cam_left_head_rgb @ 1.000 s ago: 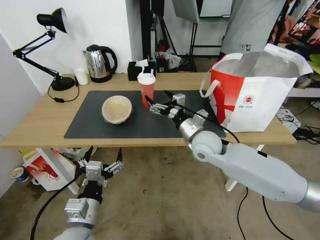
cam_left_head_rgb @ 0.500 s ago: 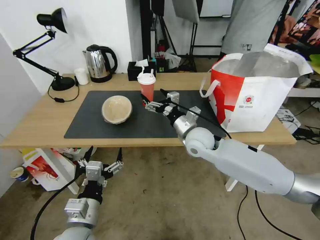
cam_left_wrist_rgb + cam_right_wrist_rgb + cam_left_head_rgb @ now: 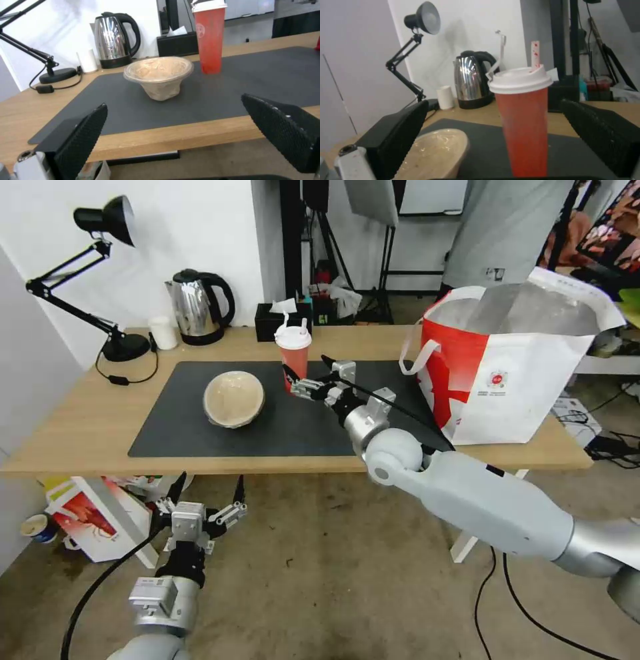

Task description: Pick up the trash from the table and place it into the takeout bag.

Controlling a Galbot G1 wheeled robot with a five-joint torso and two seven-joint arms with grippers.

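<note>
The right gripper (image 3: 308,371), fingers spread, flanks the red drink cup (image 3: 294,355) left of the takeout bag (image 3: 513,373), seemingly about to clamp it; the spread left gripper (image 3: 203,493) is parked in front of the table (image 3: 80,427).

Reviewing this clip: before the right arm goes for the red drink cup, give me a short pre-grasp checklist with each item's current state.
1. Right gripper open: ok, jaws spread wide in the right wrist view.
2. Red drink cup lined up between the jaws: not quite, it stands right of centre between them in that view.
3. Cup upright, white lid on: ok, straws stick up through the lid.
4. Jaws not yet touching the cup: ok, space shows on both sides.
5. Tan bowl out of the way: cannot tell; it sits close beside the cup on the dark mat.
6. Takeout bag ready: ok, standing open on the table.
7. Left gripper parked: ok, open, in front of the table edge.
</note>
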